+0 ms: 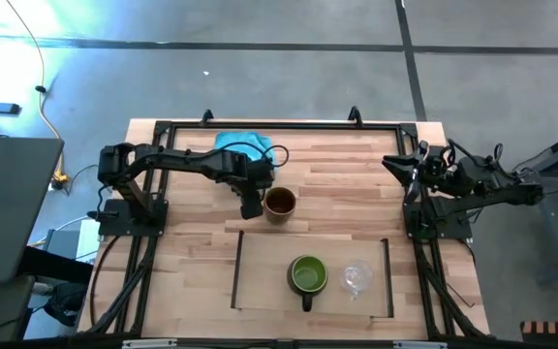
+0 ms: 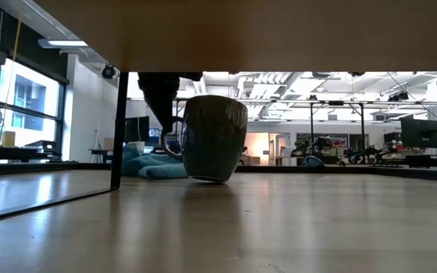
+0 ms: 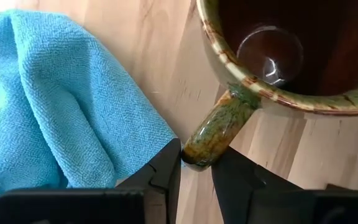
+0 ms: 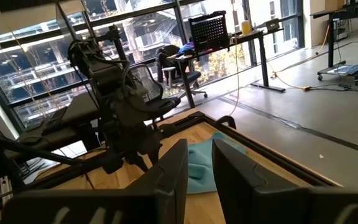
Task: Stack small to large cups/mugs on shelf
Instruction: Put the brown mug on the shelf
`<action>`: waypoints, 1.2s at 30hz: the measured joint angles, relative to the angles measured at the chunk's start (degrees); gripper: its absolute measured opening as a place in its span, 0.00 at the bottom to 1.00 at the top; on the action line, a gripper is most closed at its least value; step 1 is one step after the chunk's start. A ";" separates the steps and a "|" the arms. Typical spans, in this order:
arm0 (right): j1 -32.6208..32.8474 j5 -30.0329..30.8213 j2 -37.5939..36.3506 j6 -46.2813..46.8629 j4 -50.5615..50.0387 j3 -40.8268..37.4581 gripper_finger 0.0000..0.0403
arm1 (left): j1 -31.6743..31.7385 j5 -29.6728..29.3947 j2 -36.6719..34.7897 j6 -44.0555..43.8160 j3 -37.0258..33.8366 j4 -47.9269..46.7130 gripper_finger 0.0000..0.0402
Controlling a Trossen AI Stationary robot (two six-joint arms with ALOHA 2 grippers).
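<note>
The brown mug (image 1: 280,204) is on the tabletop just beyond the shelf (image 1: 260,291), and it also shows in the low view (image 2: 213,136). My left gripper (image 1: 251,206) is beside it, shut on its handle. The green mug (image 1: 308,275) and the clear glass cup (image 1: 356,278) stand upright on the shelf, side by side. My right gripper (image 1: 395,163) waits at the table's far right, empty, with a narrow gap between its fingers (image 4: 173,168). My left gripper pinches the brown mug's handle (image 3: 209,140) between its two fingers, at the handle's outer bend. The fingers come from the table's left side, slanting down, and lie across the handle. The mug is tilted a little; whether its base still touches the table, I cannot tell.
A turquoise cloth (image 1: 243,145) lies bunched at the table's far side, just behind my left gripper; it also shows in the left wrist view (image 3: 55,106). A dark frame (image 1: 279,126) runs around the table. Bare board shows on the shelf left of the green mug.
</note>
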 joint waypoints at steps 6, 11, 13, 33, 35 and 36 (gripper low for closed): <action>0.00 -1.99 0.00 0.92 0.00 0.00 0.16 | 0.00 1.01 0.00 0.72 0.00 -0.13 0.18; 0.00 -2.58 0.00 1.42 -0.02 0.00 0.16 | 0.00 2.39 0.00 5.21 0.00 -2.03 0.18; 0.00 -2.57 0.00 1.47 -0.02 0.00 0.16 | -0.03 2.81 0.02 6.74 0.00 -2.99 0.18; 0.00 -2.47 0.00 1.47 -0.96 0.00 0.16 | 0.04 3.05 -2.91 14.84 0.00 -3.97 0.18; 0.00 -2.46 0.00 1.48 -1.03 0.00 0.16 | 0.02 3.05 -2.91 15.03 0.00 -4.17 0.18; 0.00 -2.45 0.00 1.47 -1.05 0.00 0.16 | 0.03 3.34 -2.91 15.07 0.01 -4.08 0.18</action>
